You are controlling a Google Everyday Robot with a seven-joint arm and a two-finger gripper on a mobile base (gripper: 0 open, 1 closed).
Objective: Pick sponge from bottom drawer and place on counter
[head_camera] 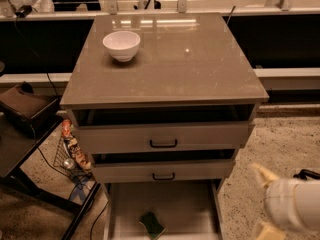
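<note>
Gripper [260, 202] is seen low at the right edge of the camera view, beside the cabinet and outside the bottom drawer [187, 204]. Its two pale fingers are spread apart and nothing is held between them. Sponge [151, 224] is lying green face up on the drawer floor, towards the front and left of centre, well apart from the gripper. Drawer is pulled out, so access is given. Counter [190, 64] carries a white bowl [121, 45] at back left, with bare surface beside it for placing. Progress is judged early: sponge not grasped, not lifted. Left to be done: reach into drawer, grasp, lift, transfer, release on counter.
</note>
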